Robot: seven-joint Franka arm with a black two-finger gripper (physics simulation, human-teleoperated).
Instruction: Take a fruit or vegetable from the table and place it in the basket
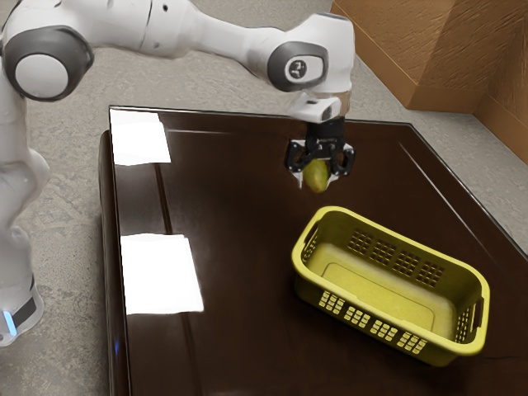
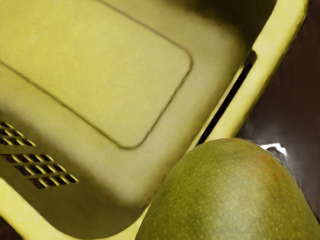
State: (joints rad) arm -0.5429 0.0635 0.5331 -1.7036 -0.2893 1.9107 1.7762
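My gripper [image 1: 318,178] is shut on a green-yellow mango [image 1: 316,175], one finger on each side of it, held up above the dark table. The yellow basket [image 1: 309,289] stands upright on the table, lower than the mango and toward the exterior view's right. In the wrist view, the mango [image 2: 230,195] looms large in front of one end of the basket [image 2: 262,75], covering part of its rim. The inner floor of the basket is bare where it shows.
The dark glossy table [image 1: 239,206] has two bright reflections near its edge on the arm's side. A brown wooden structure [image 1: 412,54] stands on the floor beyond the table's far corner.
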